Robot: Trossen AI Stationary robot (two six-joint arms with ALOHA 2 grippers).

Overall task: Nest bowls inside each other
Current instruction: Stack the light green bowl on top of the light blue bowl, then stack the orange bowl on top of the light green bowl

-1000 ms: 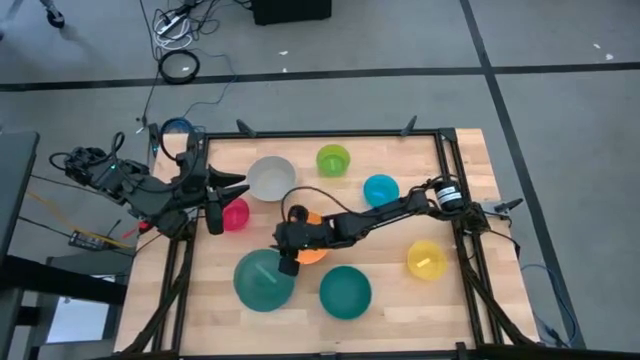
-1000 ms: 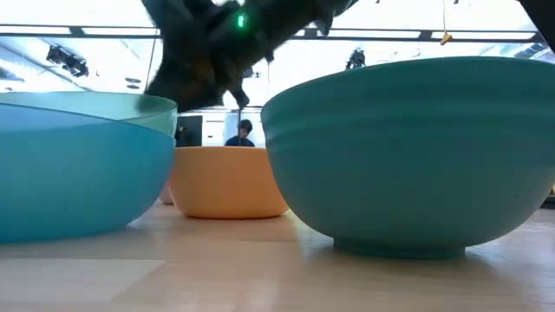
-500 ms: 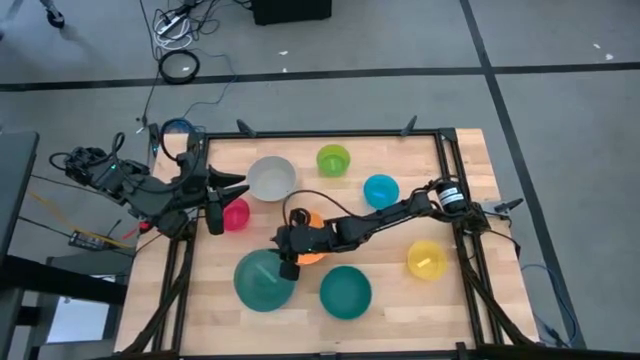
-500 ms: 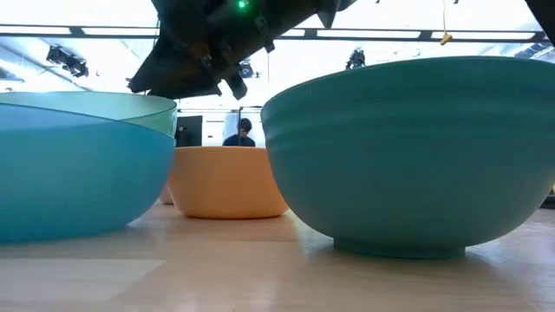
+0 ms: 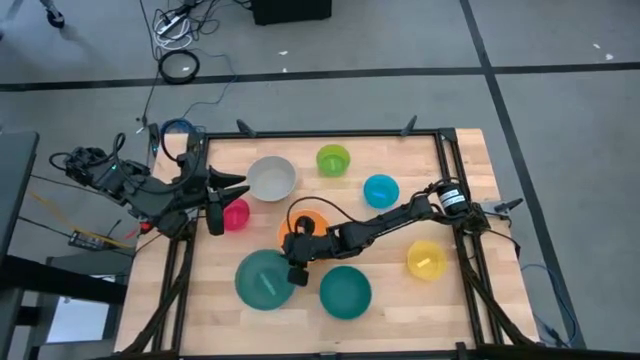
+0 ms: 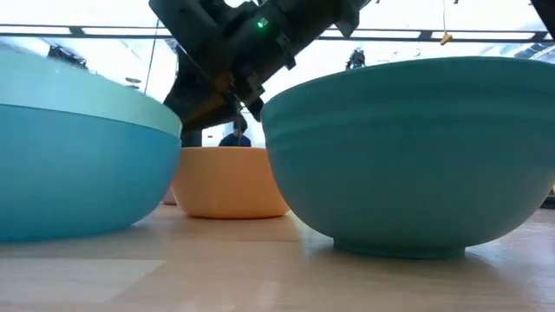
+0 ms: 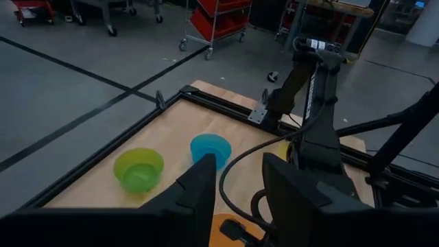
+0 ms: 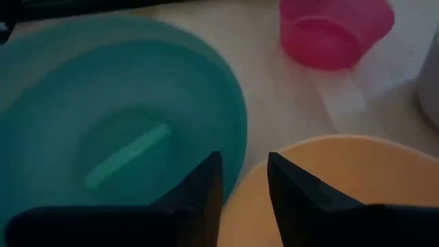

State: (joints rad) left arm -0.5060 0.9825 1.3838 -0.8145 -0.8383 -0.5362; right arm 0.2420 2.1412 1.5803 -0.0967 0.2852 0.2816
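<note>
Round plastic bowls stand on the wooden table (image 5: 400, 310): grey (image 5: 271, 178), lime green (image 5: 333, 160), cyan (image 5: 381, 190), pink-red (image 5: 234, 214), orange (image 5: 312, 222), yellow (image 5: 426, 259) and teal (image 5: 345, 292). A large blue bowl (image 6: 78, 182) at the near left holds a greenish one (image 5: 263, 280). My right gripper (image 5: 296, 274) is part shut at this stack's right rim, between it and the orange bowl (image 8: 329, 171). My left gripper (image 5: 214, 218) hangs open above the table's left side, beside the pink-red bowl. My right gripper comes slanting down from the table's right at the large stack's rim (image 8: 230, 147) on the side toward the orange bowl. Its own fingers (image 8: 195, 195) hide the spot, so I cannot tell whether they touch it. The stack stands tilted, that side low (image 6: 173, 130).
The right arm (image 5: 390, 212) lies across the table's middle, over the orange bowl. Black frame rails (image 5: 448, 170) run along the table's edges. Bare wood shows at the near right (image 5: 440, 310) and the far left corner (image 5: 225, 155).
My right gripper has gone down and toward the table's near edge, from over the orange bowl to the large stack's right rim. The stack now stands tilted, its left side higher and its right side lower than before.
</note>
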